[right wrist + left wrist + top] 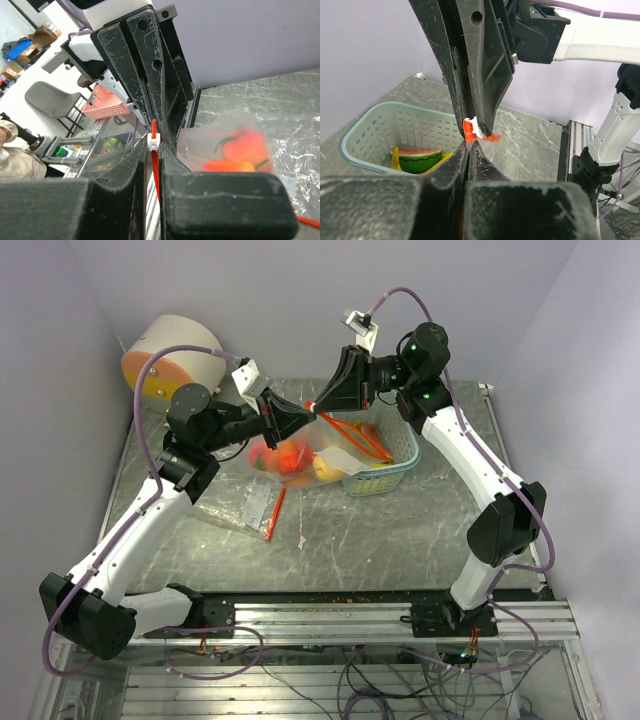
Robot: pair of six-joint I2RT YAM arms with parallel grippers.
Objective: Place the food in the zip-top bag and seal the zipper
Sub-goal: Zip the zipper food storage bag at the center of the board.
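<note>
Left pincer (pixel 468 146): closed on the orange zipper (pixel 153 125), tip to tip with the right pincer (pixel 155 152).
Right pincer: closed on the same zipper.
Slider (pixel 153 143): white, between the 2 pincer tips.
Bag (pixel 335 445): hangs below both pincers, with bell peppers inside.
Basket (pixel 380 125): on the desk (pixel 400 530) below the right pincer, holding 1 watermelon slice (pixel 420 159) and 1 banana (pixel 395 159).
</note>
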